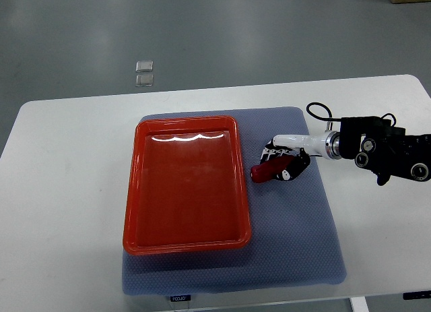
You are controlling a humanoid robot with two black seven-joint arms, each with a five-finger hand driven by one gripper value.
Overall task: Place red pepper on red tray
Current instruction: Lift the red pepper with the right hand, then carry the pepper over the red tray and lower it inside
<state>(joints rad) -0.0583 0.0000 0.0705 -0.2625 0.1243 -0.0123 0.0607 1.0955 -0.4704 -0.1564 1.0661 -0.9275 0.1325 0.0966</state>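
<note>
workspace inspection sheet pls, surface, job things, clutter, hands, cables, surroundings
surface: white table with a blue-grey mat laid on it
job's things: red tray on the mat, nothing in it; red pepper just off the tray's right rim, over the mat
clutter: nothing seen
grippers: right hand shut on the red pepper; left hand not in view
cables: black cable looping by the right wrist
surroundings: grey floor; two small clear squares on it beyond the table

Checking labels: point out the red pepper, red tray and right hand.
red pepper (264,170), top view, its exposed left end beside the fingers.
red tray (132,191), top view, bare left rim.
right hand (286,158), top view, middle of the hand wrapped around the pepper.
</note>
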